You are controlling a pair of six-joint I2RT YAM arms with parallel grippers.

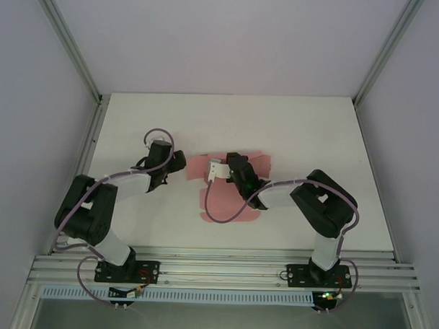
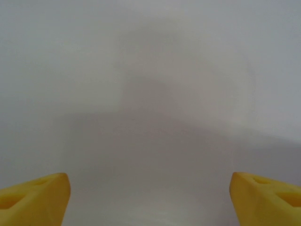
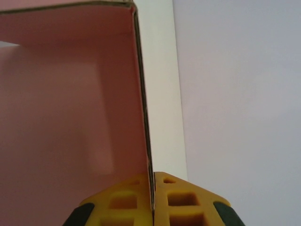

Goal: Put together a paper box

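The paper box (image 1: pixel 225 199) is a pink sheet lying flat mid-table, with one wall folded up. My right gripper (image 1: pixel 225 170) stands over its far part. In the right wrist view the yellow fingertips (image 3: pixel 127 200) of the right gripper (image 3: pixel 153 179) are shut on that upright wall's edge, with the pink inner face (image 3: pixel 70 103) to their left and the white table to their right. My left gripper (image 1: pixel 179 162) hovers just left of the sheet, apart from it. Its yellow fingertips (image 2: pixel 33 197) stand wide open over bare white table.
The white table (image 1: pixel 314 139) is bounded by metal frame posts (image 1: pixel 89 80) at the left and right and a rail (image 1: pixel 223 269) along the near edge. Purple cables (image 1: pixel 221 216) loop from both arms, the right one lying across the pink sheet.
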